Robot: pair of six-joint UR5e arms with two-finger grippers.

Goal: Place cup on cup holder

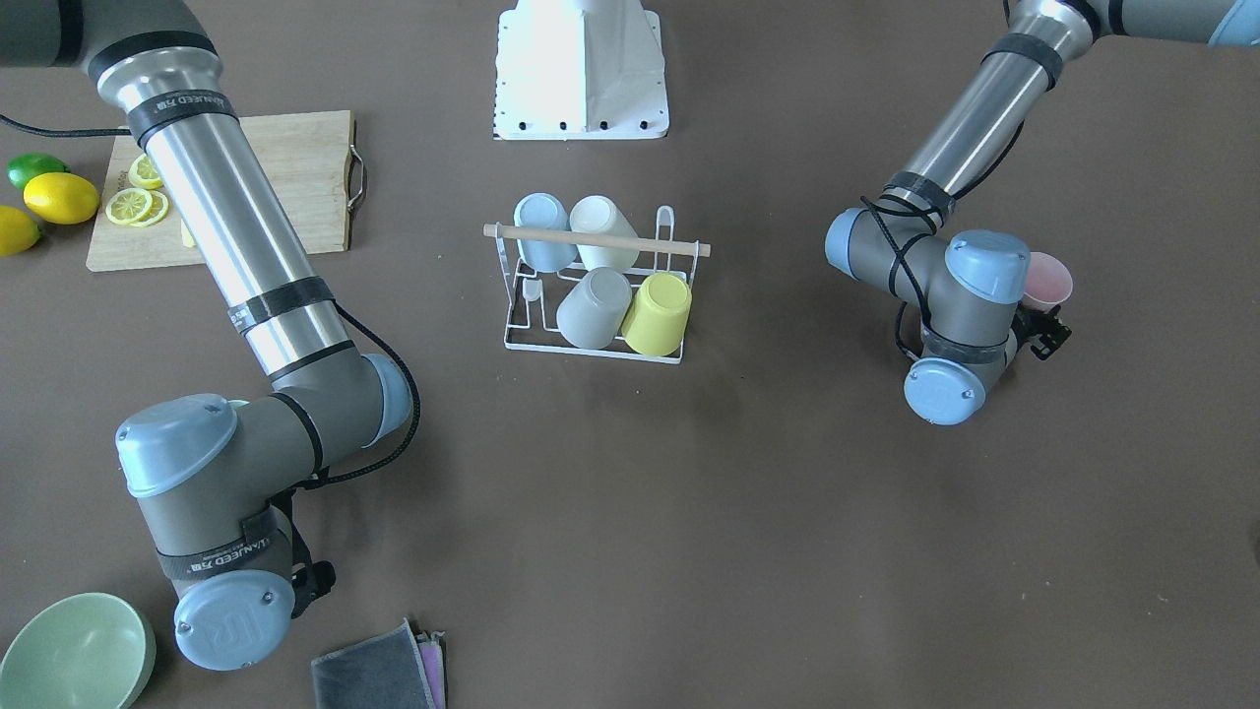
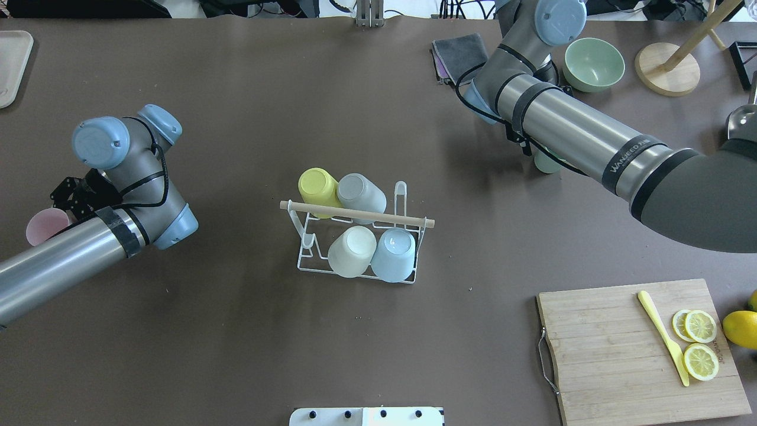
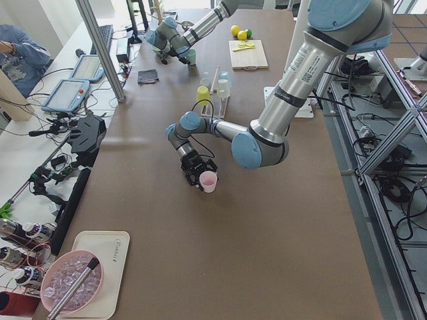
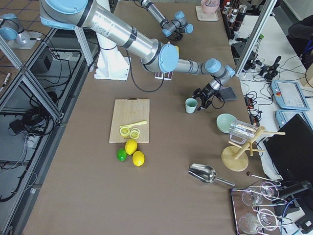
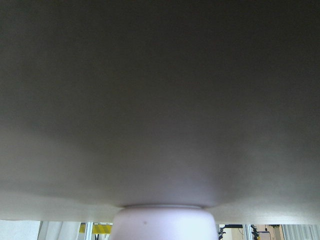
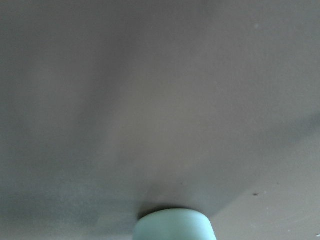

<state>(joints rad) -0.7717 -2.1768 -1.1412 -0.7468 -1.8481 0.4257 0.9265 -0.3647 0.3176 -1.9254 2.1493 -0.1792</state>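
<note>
The white wire cup holder (image 2: 355, 214) with a wooden rod handle stands at the table's middle, also in the front view (image 1: 591, 239). It holds a yellow, a grey, a cream and a light blue cup upside down. My left gripper (image 2: 59, 207) is at a pink cup (image 2: 42, 226), which stands upright at the table's left; the cup fills the bottom of the left wrist view (image 5: 162, 222). My right gripper (image 4: 198, 102) is at a mint cup (image 4: 190, 105) at the far right, seen in the right wrist view (image 6: 172, 225). The fingers are hidden in both wrist views.
A wooden cutting board (image 2: 609, 355) with lemon slices and a yellow knife lies near right. A green bowl (image 2: 593, 64), folded cloths (image 2: 458, 53) and a wooden stand (image 2: 668, 68) sit at the far right. Whole lemons (image 1: 59, 197) lie beside the board.
</note>
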